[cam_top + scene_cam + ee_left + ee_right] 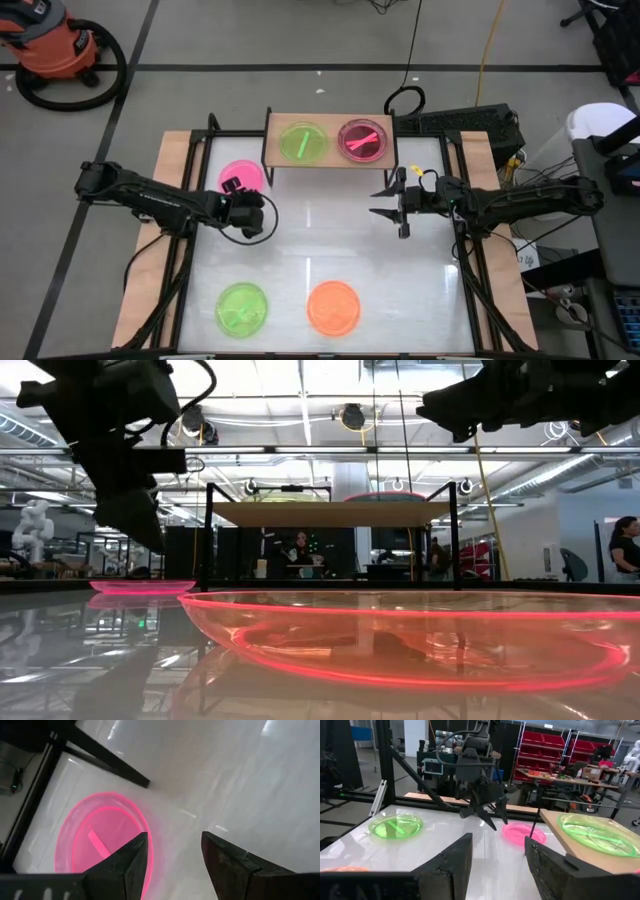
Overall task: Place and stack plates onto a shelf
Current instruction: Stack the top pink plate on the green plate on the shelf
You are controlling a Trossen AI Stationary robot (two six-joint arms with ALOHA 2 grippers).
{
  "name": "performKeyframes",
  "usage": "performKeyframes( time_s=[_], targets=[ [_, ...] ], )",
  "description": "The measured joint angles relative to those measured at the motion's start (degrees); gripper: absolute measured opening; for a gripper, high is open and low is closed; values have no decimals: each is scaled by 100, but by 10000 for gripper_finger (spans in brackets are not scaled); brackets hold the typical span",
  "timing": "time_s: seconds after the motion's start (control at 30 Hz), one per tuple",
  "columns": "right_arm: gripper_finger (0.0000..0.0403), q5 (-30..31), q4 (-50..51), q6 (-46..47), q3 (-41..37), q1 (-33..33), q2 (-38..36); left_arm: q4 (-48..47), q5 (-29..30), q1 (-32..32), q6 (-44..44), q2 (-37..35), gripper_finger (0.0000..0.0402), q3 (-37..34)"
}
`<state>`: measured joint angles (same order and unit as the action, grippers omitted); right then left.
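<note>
The shelf [330,160] stands at the table's far side and bears a green plate [302,142] and a pink plate [363,140]. Another pink plate [243,175] lies flat on the table to the shelf's left; it also shows in the left wrist view [100,840]. A green plate [242,308] and an orange plate [333,306] lie near the front edge. My left gripper [175,855] is open and hangs above the near right rim of the pink table plate, clear of it in the low view [140,525]. My right gripper [388,201] is open and empty, right of centre, in front of the shelf.
The shelf's thin black legs [105,757] stand close beside the pink table plate. Wooden boards [150,250] run along the table's left and right edges. The orange plate fills the foreground of the low view [400,640]. The white middle of the table [320,240] bears nothing.
</note>
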<state>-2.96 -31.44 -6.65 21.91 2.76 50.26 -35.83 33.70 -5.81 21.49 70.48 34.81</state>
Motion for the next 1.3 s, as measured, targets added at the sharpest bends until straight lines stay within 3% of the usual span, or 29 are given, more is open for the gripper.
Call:
performKeyframes(
  time_s=[0.53, 0.73, 1.03, 1.3],
  targets=[
    [162, 2, 45, 106, 0, 2, 120, 475, -18, 136, -118, -263, 191, -482],
    [162, 10, 161, 109, 0, 1, 120, 1460, 81, 130, -696, -972, 191, -929],
    [162, 163, 161, 103, -44, 24, 120, 1505, 72, 130, -730, -2068, 191, -1272],
    [162, 315, 125, 126, -44, 24, 120, 1309, 10, 130, -839, -1844, 191, -1274]
  ],
)
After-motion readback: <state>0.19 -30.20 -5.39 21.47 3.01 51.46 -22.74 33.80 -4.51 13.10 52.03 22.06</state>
